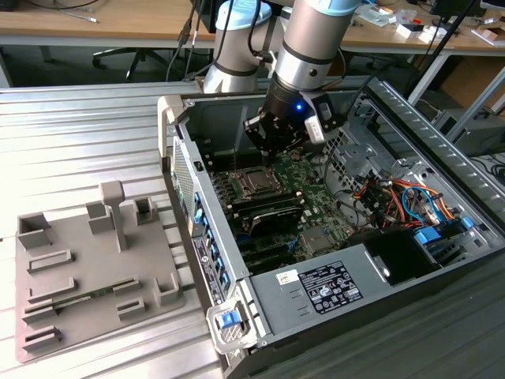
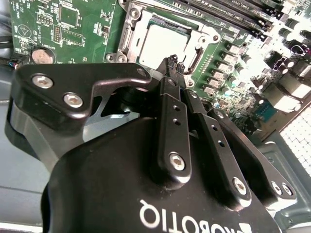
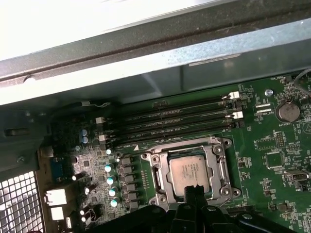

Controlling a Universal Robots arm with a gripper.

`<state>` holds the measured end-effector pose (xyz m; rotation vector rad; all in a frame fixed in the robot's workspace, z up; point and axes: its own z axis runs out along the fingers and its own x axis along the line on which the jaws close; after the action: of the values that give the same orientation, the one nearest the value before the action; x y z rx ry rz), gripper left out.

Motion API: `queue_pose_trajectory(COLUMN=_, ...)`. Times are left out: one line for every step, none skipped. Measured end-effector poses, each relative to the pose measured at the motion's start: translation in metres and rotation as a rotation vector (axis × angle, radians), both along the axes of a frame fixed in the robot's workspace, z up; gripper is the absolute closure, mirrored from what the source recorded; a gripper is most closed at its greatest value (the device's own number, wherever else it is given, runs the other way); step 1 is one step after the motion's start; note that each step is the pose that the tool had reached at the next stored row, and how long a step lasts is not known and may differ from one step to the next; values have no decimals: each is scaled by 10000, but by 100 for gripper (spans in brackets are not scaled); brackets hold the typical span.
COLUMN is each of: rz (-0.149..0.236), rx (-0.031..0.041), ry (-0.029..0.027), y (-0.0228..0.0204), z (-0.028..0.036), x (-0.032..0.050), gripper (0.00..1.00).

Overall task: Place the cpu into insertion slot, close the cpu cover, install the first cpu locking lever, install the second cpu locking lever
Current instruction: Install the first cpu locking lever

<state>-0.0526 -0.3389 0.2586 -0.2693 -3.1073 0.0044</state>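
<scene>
- The jaws are clenched, fingertips pressed together with nothing visible between them; in the first wrist view the fingertips sit over one edge of the socket, and I cannot tell whether they touch it
- The cpu lies flat in the socket's middle, grey metal top up; it shows in the first wrist view and, from outside, on the motherboard just below the jaws
- The cpu cover lies down flat as a silver frame around the cpu, also seen in the first wrist view
- A bent wire lever runs along the socket's side just beside the fingertips; whether it is latched I cannot tell
- Memory slots run alongside the socket; a coin cell sits further along the board
- The arm reaches down into the open computer case, which lies on its side on the ribbed metal tabletop
- A grey fixture tray rests on the tabletop at the exterior view's left, just beside the case
</scene>
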Motion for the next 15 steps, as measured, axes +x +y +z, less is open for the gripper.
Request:
queue_pose_trajectory(rz=63, rx=0, ry=1, y=0, z=0, x=0, gripper=89)
queue_pose_trajectory(rz=95, rx=0, ry=0, y=0, z=0, x=0, gripper=89)
queue_pose_trajectory(rz=127, rx=0, ry=0, y=0, z=0, x=0, gripper=89)
queue_pose_trajectory(rz=181, rx=0, ry=1, y=0, z=0, x=0, gripper=89)
queue_pose_trajectory(rz=219, rx=0, ry=0, y=0, z=0, x=0, gripper=89)
queue_pose_trajectory(rz=242, rx=0, ry=1, y=0, z=0, x=0, gripper=89)
queue_pose_trajectory(rz=281, rx=0, ry=0, y=0, z=0, x=0, gripper=89)
queue_pose_trajectory(rz=313, rx=0, ry=0, y=0, z=0, x=0, gripper=89)
queue_pose_trajectory(rz=355, rx=0, ry=1, y=0, z=0, x=0, gripper=89)
queue_pose_trajectory(rz=383, rx=0, ry=1, y=0, z=0, x=0, gripper=89)
queue_pose_trajectory(rz=410, rx=0, ry=1, y=0, z=0, x=0, gripper=89)
queue_pose_trajectory(rz=439, rx=0, ry=0, y=0, z=0, x=0, gripper=89)
queue_pose_trajectory(rz=490, rx=0, ry=0, y=0, z=0, x=0, gripper=89)
queue_pose_trajectory(rz=529, rx=0, ry=0, y=0, z=0, x=0, gripper=89)
queue_pose_trajectory(rz=558, rx=0, ry=0, y=0, z=0, x=0, gripper=89)
